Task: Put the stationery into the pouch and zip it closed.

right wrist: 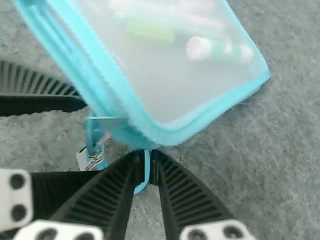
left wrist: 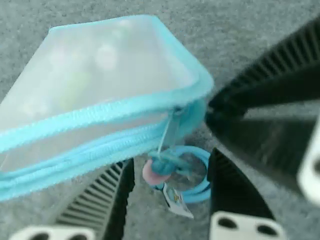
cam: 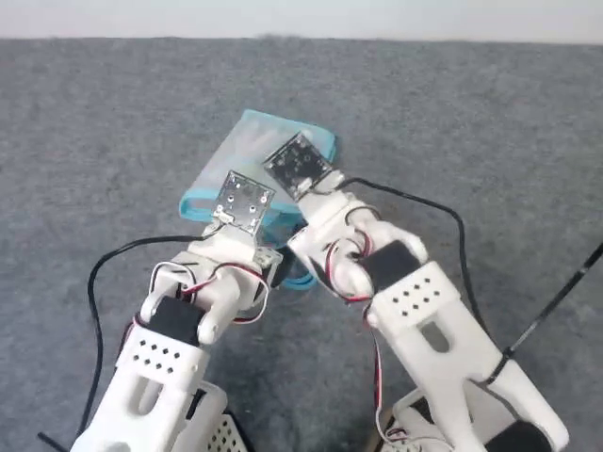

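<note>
Two grippers meet at one corner of the pouch [cam: 247, 141], and we're right on top of it. Our right gripper [right wrist: 147, 154] has its jaws pressed together on the teal tab [right wrist: 146, 175] at that near corner. We read it as an anchor, so the bag can't slide while the zip is worked. Our left gripper [left wrist: 171, 160] is part open, a jaw either side of the zip pull [left wrist: 165, 167] and its ring [left wrist: 199, 172], gripping neither. It looks lined up to take the pull. The slider [left wrist: 176, 112] sits at the corner itself, though we can't tell if the track is fully meshed. The pouch lies mid-worktop [cam: 490, 122], toward the far edge, with stationery [right wrist: 215, 50] showing through its clear wall.
</note>
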### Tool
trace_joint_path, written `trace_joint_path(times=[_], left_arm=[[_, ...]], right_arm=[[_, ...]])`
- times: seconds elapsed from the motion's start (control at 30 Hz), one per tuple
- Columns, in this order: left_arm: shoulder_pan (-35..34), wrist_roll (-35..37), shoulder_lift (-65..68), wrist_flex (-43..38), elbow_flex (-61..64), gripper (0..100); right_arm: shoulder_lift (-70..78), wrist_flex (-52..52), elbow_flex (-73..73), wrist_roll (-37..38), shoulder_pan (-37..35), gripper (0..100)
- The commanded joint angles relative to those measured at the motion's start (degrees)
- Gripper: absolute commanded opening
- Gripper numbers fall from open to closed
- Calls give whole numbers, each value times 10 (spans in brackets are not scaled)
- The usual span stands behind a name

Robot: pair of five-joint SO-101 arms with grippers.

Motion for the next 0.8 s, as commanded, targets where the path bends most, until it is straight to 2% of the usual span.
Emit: trace_joint_path(times=[0.0, 0.13, 0.3, 0.5, 0.63, 0.77], left_arm=[[0, -4, 1, -27, 2, 223], [0, -7, 1, -29, 0, 148], [-1, -7, 1, -72, 15, 12], [-2, -8, 0, -75, 13, 9], [-2, -8, 0, -70, 5, 9], [-2, -11, 0, -46, -14, 9]], right_arm=[[-34, 8, -4, -7, -4, 5], [-34, 7, -4, -7, -4, 6], [-34, 8, -4, -8, -4, 6], [-40, -36, 60, -5, -2, 6], [-41, -102, 115, 47, 8, 8], [-39, -182, 147, 60, 7, 133]])
